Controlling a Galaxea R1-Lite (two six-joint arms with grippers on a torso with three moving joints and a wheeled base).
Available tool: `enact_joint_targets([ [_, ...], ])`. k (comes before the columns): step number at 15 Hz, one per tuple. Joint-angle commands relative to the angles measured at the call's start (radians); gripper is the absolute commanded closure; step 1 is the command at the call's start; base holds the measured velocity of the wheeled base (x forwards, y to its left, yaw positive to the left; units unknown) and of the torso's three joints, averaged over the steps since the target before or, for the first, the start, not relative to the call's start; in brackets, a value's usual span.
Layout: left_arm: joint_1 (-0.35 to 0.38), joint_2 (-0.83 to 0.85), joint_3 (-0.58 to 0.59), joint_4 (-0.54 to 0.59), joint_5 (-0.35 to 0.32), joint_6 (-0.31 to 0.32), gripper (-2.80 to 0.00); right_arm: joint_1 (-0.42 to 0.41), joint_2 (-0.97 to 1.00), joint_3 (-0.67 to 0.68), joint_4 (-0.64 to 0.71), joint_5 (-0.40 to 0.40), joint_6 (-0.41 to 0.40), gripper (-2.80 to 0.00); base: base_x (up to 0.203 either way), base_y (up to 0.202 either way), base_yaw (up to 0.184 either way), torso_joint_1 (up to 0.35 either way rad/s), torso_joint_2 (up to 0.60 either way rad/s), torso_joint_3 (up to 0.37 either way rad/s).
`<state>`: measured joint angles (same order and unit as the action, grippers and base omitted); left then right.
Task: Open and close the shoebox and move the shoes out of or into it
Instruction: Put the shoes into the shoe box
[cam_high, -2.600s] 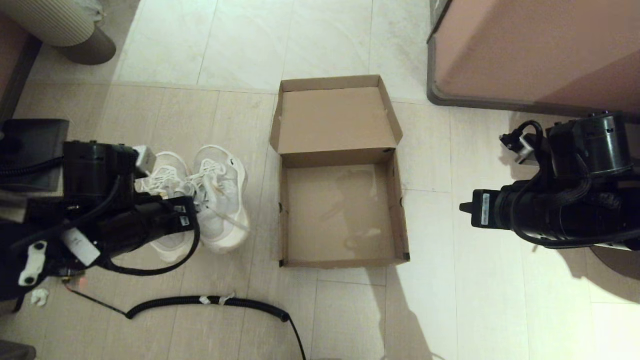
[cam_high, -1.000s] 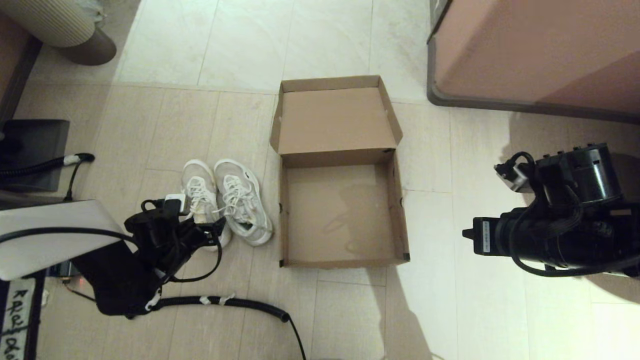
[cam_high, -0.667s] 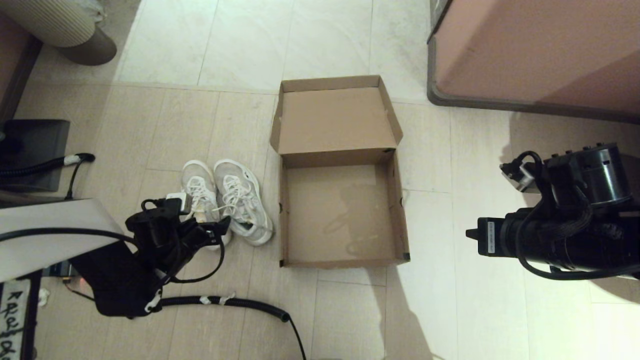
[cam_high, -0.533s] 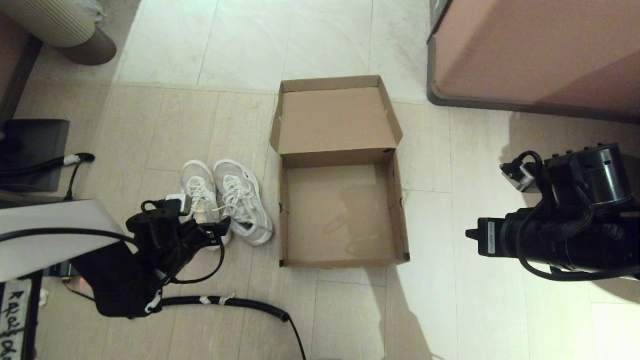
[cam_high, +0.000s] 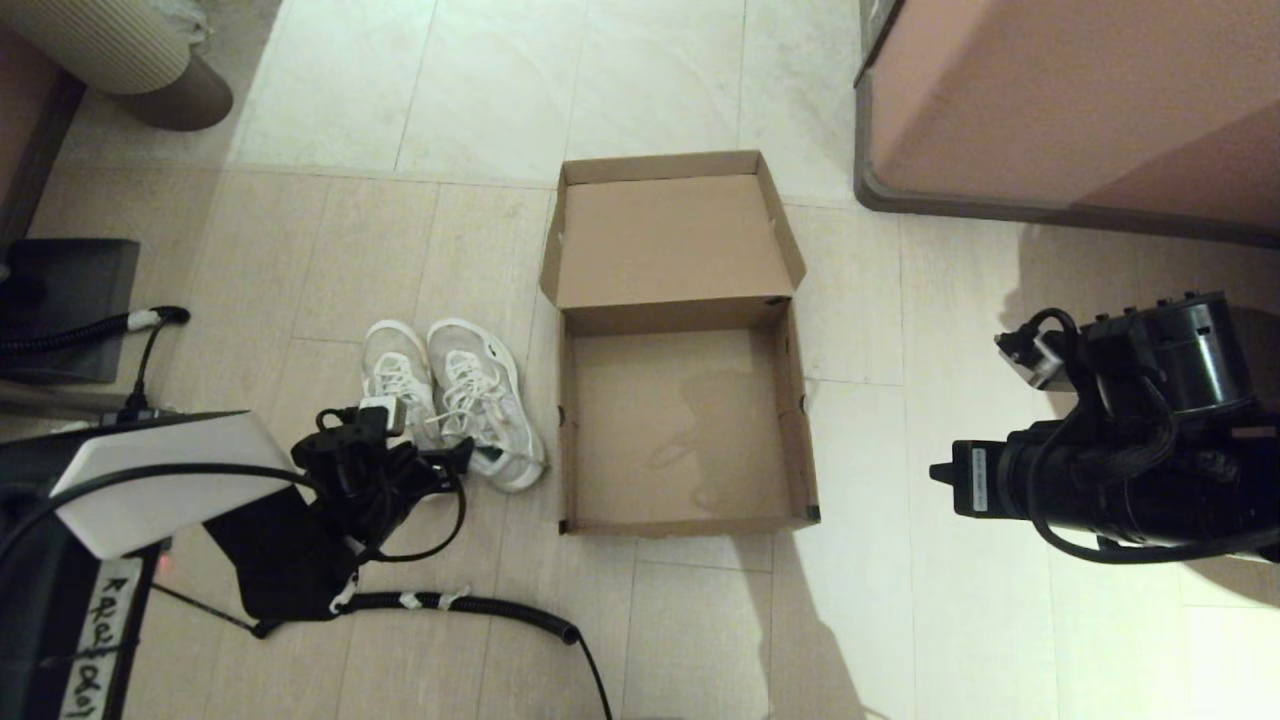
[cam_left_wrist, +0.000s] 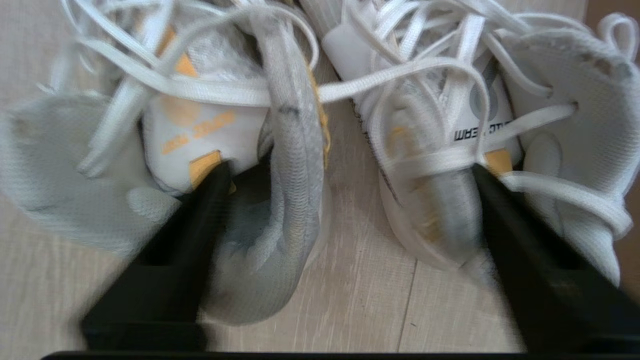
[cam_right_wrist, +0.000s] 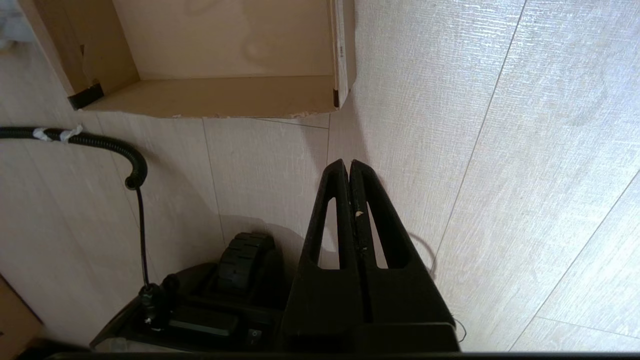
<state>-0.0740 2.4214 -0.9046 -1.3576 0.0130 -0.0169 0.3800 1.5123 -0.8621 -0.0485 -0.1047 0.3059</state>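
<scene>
The shoebox (cam_high: 797, 430) stands open on the floor with nothing in it, its lid (cam_high: 668, 240) folded back on the far side. The pair of white mesh shoes (cam_high: 455, 395) sits on the floor just left of the box, toes pointing away from me. My left gripper (cam_high: 440, 462) is at their heels and open. In the left wrist view its gripper (cam_left_wrist: 348, 170) has one black finger (cam_left_wrist: 200, 215) down inside each shoe's opening, and the shoes' inner sides (cam_left_wrist: 292, 165) lie between them. My right gripper (cam_right_wrist: 348, 162) is shut and holds nothing, hovering over bare floor beyond the box's near right corner (cam_right_wrist: 340, 95).
A black corrugated cable (cam_high: 450, 603) runs across the floor in front of the shoes and box. A large pinkish-brown cabinet (cam_high: 1070, 100) fills the far right. A striped cushion (cam_high: 110, 45) lies at the far left, and a dark block (cam_high: 70, 300) sits at the left edge.
The shoes, held up off the floor 2.6 s ago, now stand on the floor beside the box. In the last half second the left arm has shifted slightly right; the shoes stayed put.
</scene>
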Motion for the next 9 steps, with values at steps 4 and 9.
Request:
enact_joint_targets([
  [4, 0.0, 0.082, -0.058, -0.003, 0.002, 0.0, 0.0, 0.001, 0.006, 0.005, -0.001, 0.0, 0.002, 0.0, 0.0, 0.0, 0.0, 0.0, 0.0, 0.0],
  [9, 0.0, 0.099, -0.157, 0.107, 0.007, 0.002, 0.0, 0.002, -0.019, 0.006, -0.001, -0.001, -0.006, 0.0, 0.0, 0.0, 0.0, 0.0, 0.0, 0.0],
])
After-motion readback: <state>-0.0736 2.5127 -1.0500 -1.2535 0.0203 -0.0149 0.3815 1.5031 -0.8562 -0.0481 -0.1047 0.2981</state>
